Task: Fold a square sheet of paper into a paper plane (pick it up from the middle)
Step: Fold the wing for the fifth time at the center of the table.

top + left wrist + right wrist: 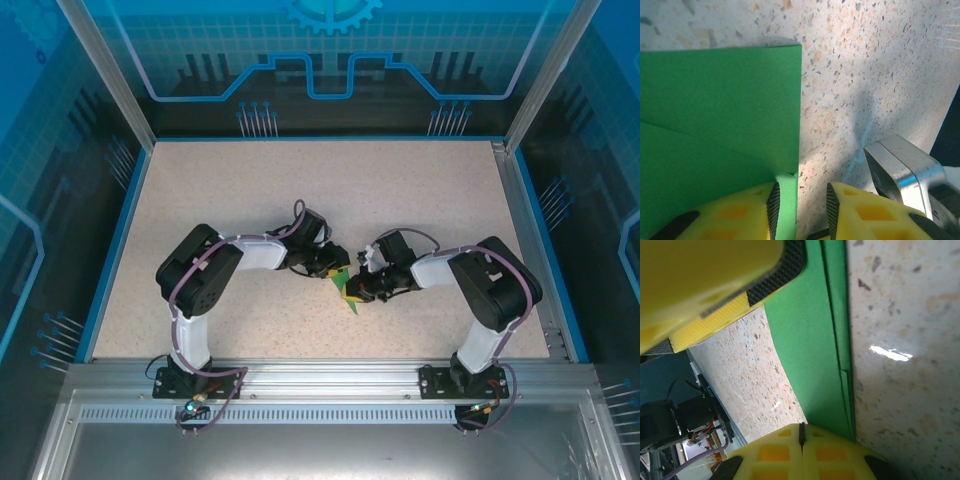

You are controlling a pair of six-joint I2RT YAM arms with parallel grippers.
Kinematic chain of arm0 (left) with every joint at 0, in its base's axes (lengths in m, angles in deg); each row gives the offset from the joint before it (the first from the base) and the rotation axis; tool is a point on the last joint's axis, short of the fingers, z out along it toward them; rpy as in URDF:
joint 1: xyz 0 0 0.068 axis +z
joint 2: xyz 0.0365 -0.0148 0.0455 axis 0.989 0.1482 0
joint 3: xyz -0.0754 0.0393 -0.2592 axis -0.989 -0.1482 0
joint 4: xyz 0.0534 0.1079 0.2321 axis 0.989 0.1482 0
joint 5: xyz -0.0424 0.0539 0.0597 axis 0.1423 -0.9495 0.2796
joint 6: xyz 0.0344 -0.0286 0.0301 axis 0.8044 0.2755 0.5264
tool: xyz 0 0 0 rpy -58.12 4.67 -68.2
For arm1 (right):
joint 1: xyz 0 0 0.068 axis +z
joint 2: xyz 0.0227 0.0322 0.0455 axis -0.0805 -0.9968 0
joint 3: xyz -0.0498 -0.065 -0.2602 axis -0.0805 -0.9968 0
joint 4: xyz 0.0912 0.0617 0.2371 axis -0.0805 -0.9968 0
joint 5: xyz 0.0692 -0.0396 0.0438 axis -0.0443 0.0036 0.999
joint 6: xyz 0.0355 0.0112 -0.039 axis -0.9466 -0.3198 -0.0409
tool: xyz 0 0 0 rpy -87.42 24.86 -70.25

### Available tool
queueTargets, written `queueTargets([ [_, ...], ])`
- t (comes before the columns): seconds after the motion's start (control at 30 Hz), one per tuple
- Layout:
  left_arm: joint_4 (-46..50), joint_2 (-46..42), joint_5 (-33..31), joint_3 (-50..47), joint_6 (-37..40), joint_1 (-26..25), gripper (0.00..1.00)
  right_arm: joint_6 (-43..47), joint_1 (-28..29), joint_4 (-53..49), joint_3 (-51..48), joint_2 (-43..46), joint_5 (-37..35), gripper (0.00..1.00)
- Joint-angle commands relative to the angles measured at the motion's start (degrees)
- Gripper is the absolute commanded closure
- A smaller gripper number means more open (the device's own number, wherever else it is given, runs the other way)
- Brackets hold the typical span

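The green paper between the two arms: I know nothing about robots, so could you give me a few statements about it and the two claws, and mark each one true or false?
1. The green paper lies between the tips of the two arms. True.
2. The paper is a flat, unfolded square. False: the left wrist view shows one layer folded over another, with a slanted edge across it.
3. The right gripper has its jaws shut together. True.
4. The paper sits at the far edge of the table. False: it is near the middle, closer to the arm bases.
5. The left gripper has its jaws apart, with paper edge and table showing in the gap. True.
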Motion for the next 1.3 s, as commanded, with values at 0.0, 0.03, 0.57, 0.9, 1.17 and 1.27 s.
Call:
queueTargets([
  [0.0,5.7,2.8,-3.7,0.9,0.4,-0.6,0.66,2.2,1.4,-9.1,-2.3,-4.2,-11.8,1.0],
  [0.03,4.8,2.5,-3.7,0.5,0.5,-0.8,0.66,2.2,1.3,-8.9,-2.3,-3.9,-12.2,1.0],
  [0.57,2.7,1.9,-2.0,2.5,4.6,-0.7,0.6,2.5,1.7,-11.5,-4.7,-2.3,-15.2,1.0],
  [0.9,3.1,2.1,-0.8,2.6,4.4,-0.7,0.6,0.6,4.6,-10.0,-3.3,-2.8,-16.0,1.0],
  [1.17,6.1,3.2,-1.6,6.2,9.3,0.1,0.6,1.9,5.0,-10.9,-5.0,-2.5,-17.2,1.0],
  [1.27,2.0,3.8,-0.7,3.8,7.7,2.1,0.6,2.8,4.9,-11.9,-4.8,-3.0,-17.1,1.0],
])
